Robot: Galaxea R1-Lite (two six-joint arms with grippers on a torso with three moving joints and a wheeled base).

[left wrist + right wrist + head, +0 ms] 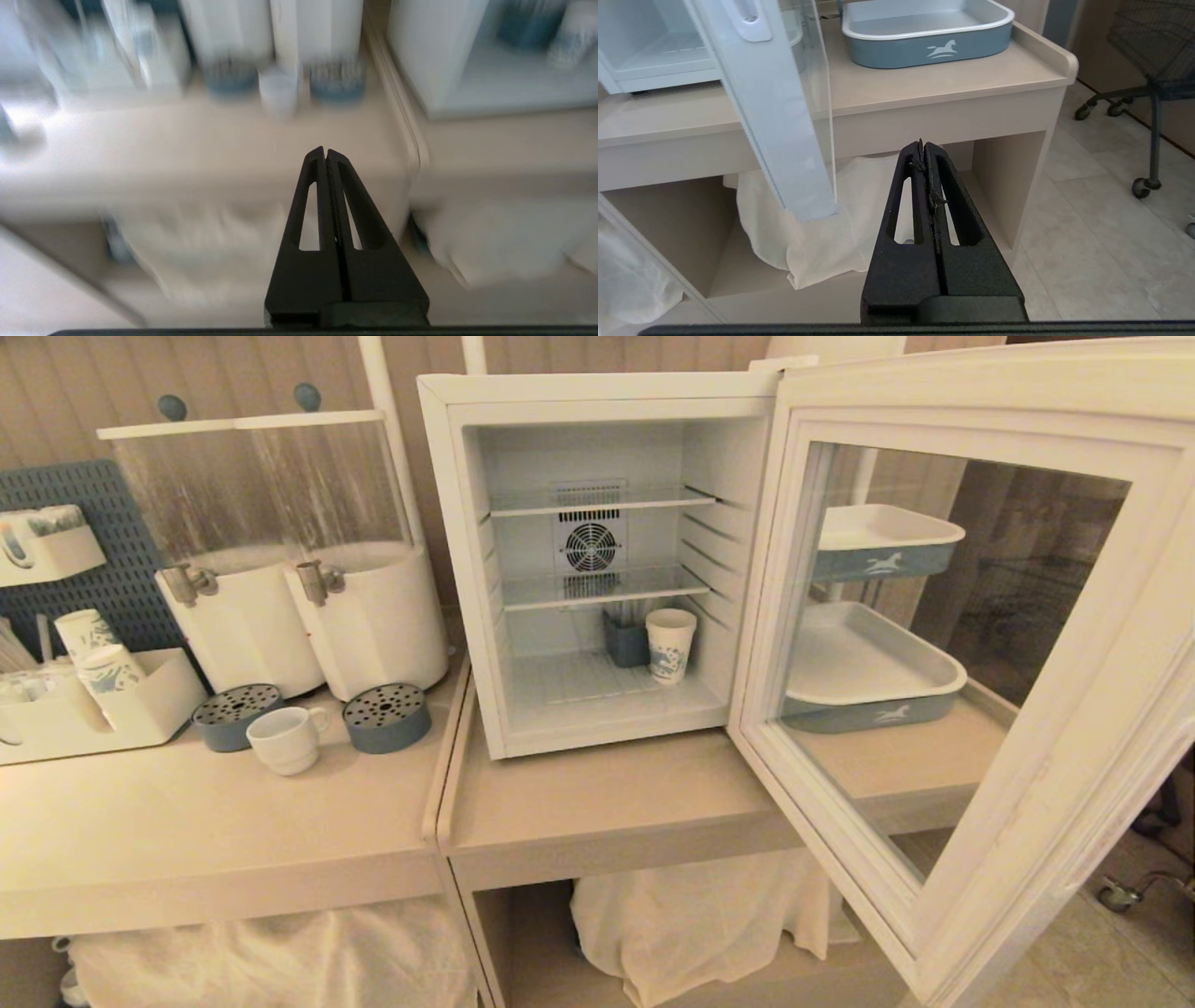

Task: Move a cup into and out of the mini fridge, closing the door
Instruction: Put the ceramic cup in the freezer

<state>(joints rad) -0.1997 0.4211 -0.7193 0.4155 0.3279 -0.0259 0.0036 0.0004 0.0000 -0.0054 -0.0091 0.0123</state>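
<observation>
The mini fridge (597, 560) is sitting on the counter (607, 803) with the door (980, 644) swung wide open toward the right. The cup (285, 739), squat and plain white, is resting on the left counter section, outside the fridge, between two round perforated blue drip trays (386, 717) and in front of the twin drink dispensers (308, 560). A blue-printed paper cup (670, 645) is standing on the fridge floor, beside a small dark blue container (625, 639). Neither arm is being seen in the head view. The left gripper (325, 150) is being held in front of the counter edge, jaws clenched together, nothing being grasped; that view is motion-blurred and the cup (278, 88) is well apart from it. The right gripper (923, 143) is being held low near the door's lower edge, jaws clenched, empty. Blue-and-white trays (924, 32) are lying on the right end of the counter.
</observation>
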